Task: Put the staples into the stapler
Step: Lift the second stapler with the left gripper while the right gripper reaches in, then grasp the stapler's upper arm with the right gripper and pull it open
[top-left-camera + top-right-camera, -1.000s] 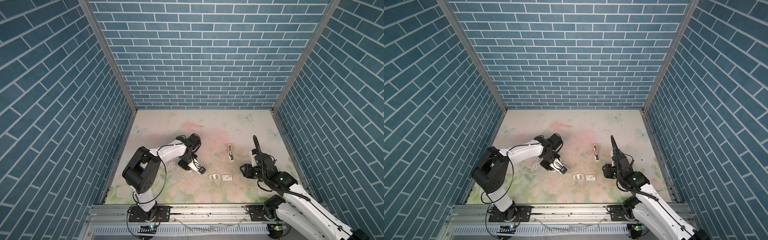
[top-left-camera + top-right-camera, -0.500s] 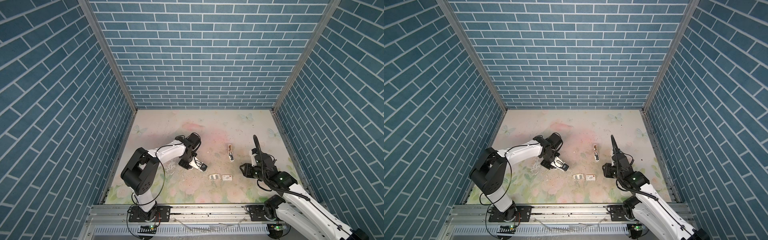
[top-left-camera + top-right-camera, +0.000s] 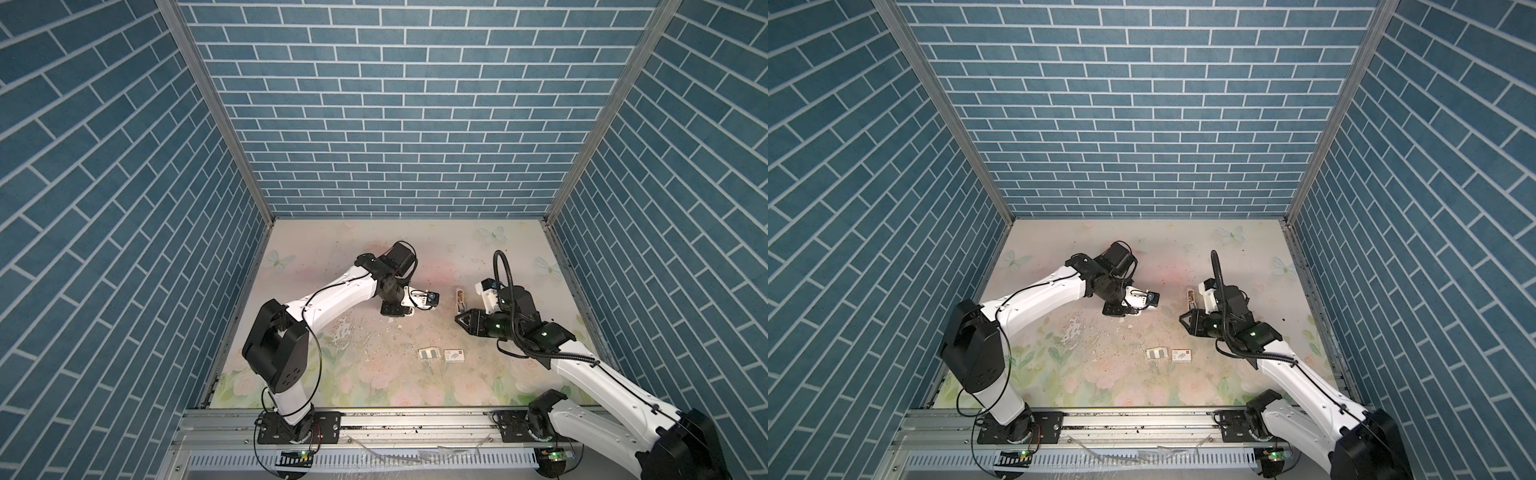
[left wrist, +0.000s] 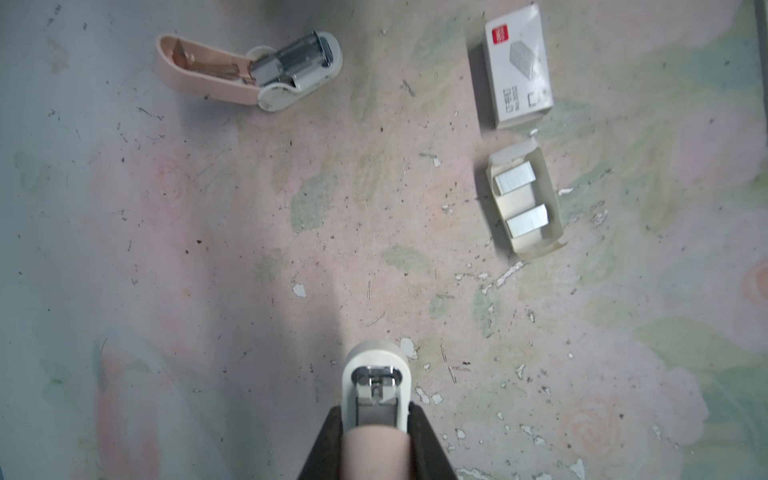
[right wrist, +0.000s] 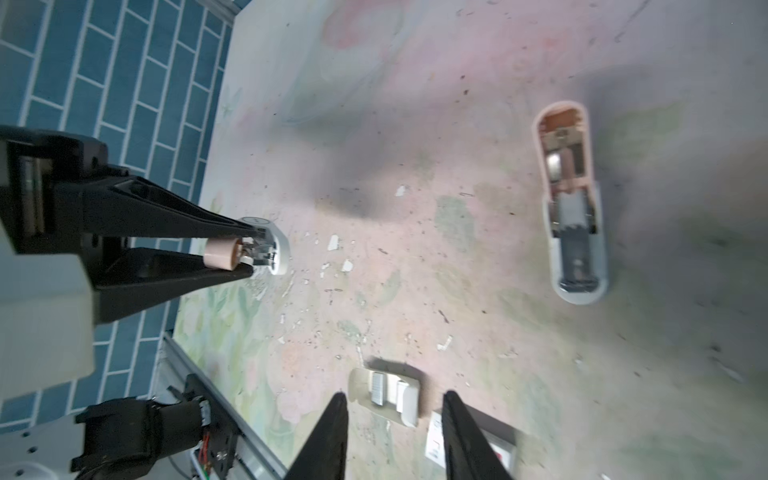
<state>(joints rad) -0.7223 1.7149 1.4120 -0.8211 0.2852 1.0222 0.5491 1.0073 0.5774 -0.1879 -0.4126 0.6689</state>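
1. The left gripper (image 4: 374, 415) has just finished closing. Its jaws are now clamped on the sides of the held stapler (image 4: 376, 386), which points nose-first at the counter (image 4: 187, 249). I cannot tell whether the nose touches it.
2. In both top views that arm has moved up and right since a second ago, towards mid-frame, and its wrist has turned.
3. The right gripper (image 5: 394, 395) has slid left towards the centre of the top views. Its jaws stand partly apart, a touch narrower than before, and hold nothing.
4. The open stapler (image 3: 459, 300) has not moved. It lies right of centre, just above the right gripper's tip, with its channel exposed.
5. The staples (image 4: 514, 178) are untouched: two stacks in their tray (image 4: 536, 247) at the lower centre of the counter. The box (image 4: 517, 66) sits just to the tray's right.
6. My reading is that one stapler is now secured but loading has not begun. The right wrist view frames the tray between the right gripper's fingers, but moving to the held stapler looks like the next step.
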